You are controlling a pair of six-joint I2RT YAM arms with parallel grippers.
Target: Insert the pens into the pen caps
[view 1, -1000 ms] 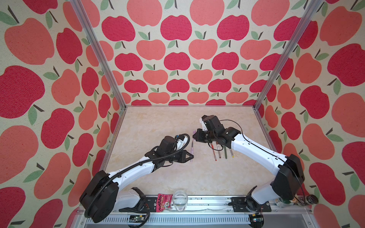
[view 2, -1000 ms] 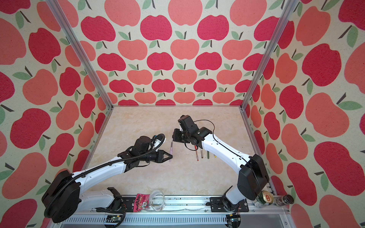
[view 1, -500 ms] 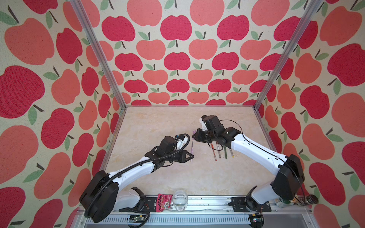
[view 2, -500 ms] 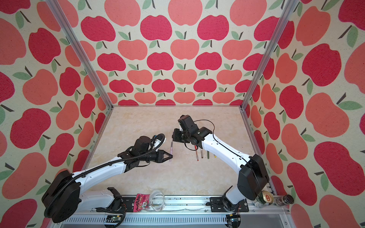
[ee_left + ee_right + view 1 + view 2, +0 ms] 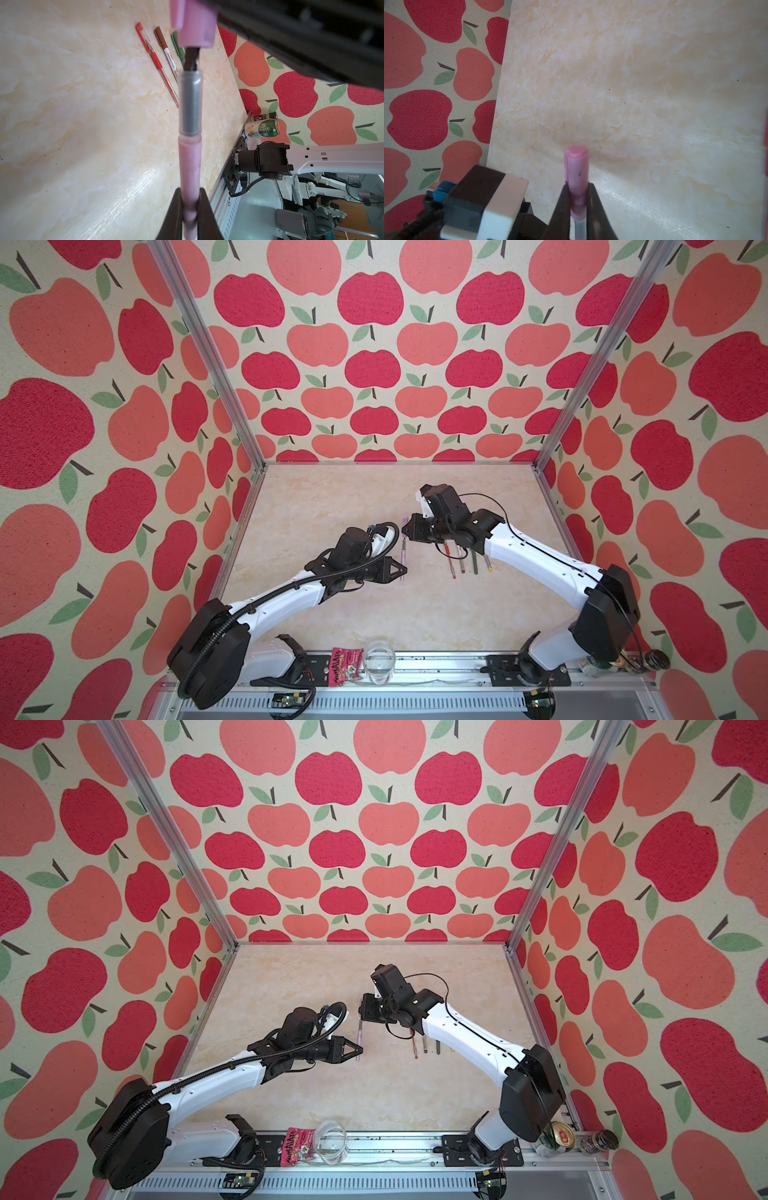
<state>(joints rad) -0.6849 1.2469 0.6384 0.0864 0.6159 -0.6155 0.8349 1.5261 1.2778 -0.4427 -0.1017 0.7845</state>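
The left claw (image 5: 190,199) is closed tightly on the pink pen (image 5: 190,162) and grips the barrel near its back end. The pen is held in the air over the surface (image 5: 332,510), near the middle. In both top views it points away from the robot's base, towards the right claw (image 5: 404,527).

The right claw is closed on the pink cap (image 5: 577,166). In the right wrist view its two fingers (image 5: 562,207) press the open half of the cap, and the closed end sticks out beyond them.

In the left wrist view the dark tip of the pen reaches the mouth of the cap (image 5: 195,25), while the grey section behind the tip is fully outside. I cannot tell how deep the tip goes in.

Four other pens lie side by side on the surface, partly under the right arm:
- a red pen (image 5: 158,62) with its cap on
- a white pen (image 5: 170,60) with a brown cap on
- a green pen (image 5: 178,48)
- a pen with a yellow end (image 5: 488,567)
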